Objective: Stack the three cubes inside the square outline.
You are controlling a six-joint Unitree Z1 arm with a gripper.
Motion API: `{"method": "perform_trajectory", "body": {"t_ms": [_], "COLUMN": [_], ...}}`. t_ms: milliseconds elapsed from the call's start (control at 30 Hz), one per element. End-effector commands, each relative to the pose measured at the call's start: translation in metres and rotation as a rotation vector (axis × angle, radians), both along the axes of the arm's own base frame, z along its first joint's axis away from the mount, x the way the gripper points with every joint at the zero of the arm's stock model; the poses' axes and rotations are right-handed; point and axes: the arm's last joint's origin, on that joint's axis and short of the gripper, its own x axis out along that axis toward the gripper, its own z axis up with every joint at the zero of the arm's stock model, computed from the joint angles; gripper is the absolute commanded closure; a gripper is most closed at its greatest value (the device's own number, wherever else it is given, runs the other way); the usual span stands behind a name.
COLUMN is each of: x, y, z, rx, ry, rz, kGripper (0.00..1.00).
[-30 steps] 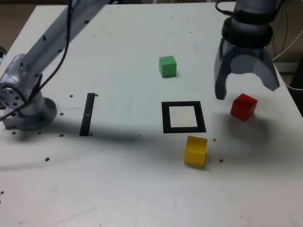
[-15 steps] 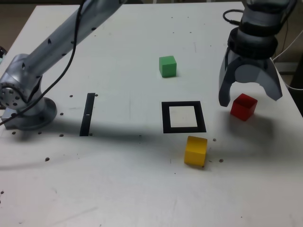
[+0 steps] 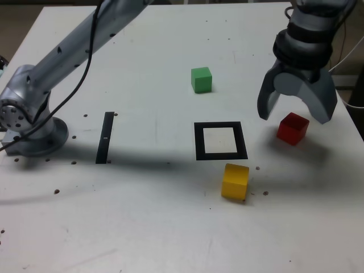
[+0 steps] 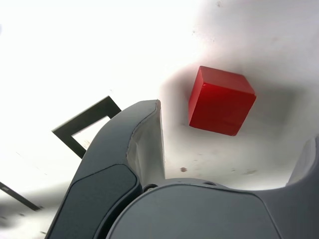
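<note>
The red cube (image 3: 293,128) is located on the tabletop (image 3: 142,216), just right of the square outline (image 3: 220,141) in the exterior view, corner turned toward the camera. The jaws of the gripper (image 3: 296,114) are spread wide above it and nothing is held. Because the cube is rotated relative to the jaws, it may be twisted or pushed aside on closing, possibly toward the right tabletop edge. The yellow cube (image 3: 235,181) and green cube (image 3: 201,79) are well apart.
</note>
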Motion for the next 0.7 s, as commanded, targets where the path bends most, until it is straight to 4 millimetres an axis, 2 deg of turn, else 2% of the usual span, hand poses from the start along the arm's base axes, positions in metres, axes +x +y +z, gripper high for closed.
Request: {"method": "perform_trajectory", "body": {"t_ms": [0,267,667], "x": [-0.001,0.0,0.01], "y": [0.0,-0.003,-0.007], "z": [-0.003,-0.007,-0.026], "rx": [-0.001,0.002,0.013], "ry": [0.023,0.037,0.054], "rz": [-0.035,-0.095,-0.114], "kGripper": [0.02,0.02,0.04]}}
